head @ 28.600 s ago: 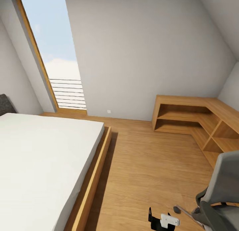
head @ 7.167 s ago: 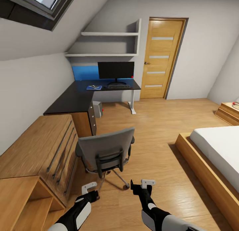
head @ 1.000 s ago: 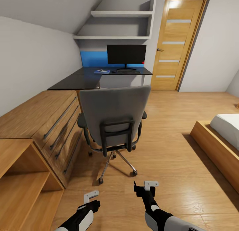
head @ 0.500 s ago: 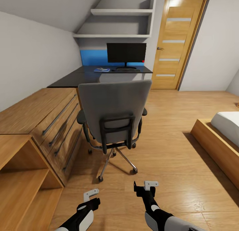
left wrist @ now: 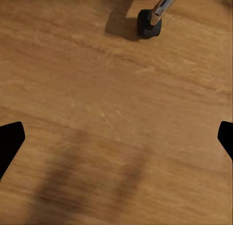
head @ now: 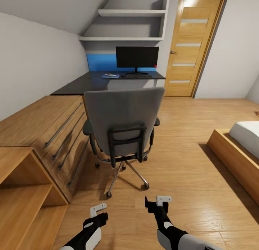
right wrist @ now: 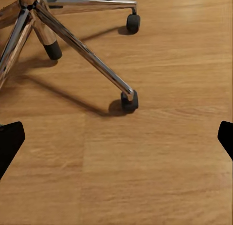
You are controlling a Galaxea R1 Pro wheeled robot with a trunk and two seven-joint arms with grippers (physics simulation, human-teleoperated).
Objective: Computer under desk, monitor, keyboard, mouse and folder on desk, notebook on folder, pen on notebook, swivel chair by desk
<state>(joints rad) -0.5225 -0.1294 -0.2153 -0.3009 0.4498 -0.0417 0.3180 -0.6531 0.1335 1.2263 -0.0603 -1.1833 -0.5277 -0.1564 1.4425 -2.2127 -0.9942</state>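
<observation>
step: robot faces the back of the swivel chair (head: pixel 122 117), which stands between it and the desk (head: pixel 90 85); judged step is closing in to move the chair up to the desk.
chair: upright, backrest toward the robot, well short of the desk, just beside the wooden drawer cabinet (head: pixel 46 128). Seat is hidden by the backrest, so can't tell what lies on it.
chair base: chrome legs and castors (right wrist: pixel 129 100) on the wood floor (head: pixel 187 171), seen in both wrist views.
desk: monitor (head: pixel 137 58) stands at the far end; keyboard (head: pixel 139 77) in front of it; folder (head: pixel 110 76) lies on the top beside the keyboard, something small on it, too small to name.
left gripper (head: pixel 98 209): low in front of the chair, fingers spread, holding nothing.
right gripper (head: pixel 158 201): same, spread wide, empty, nearer the chair base.
how to: raise both arms to the backrest frame, push straight and slowly; castors roll easily, so an off-centre push likely spins the chair into the cabinet.
risk: legs catching the cabinet front.
</observation>
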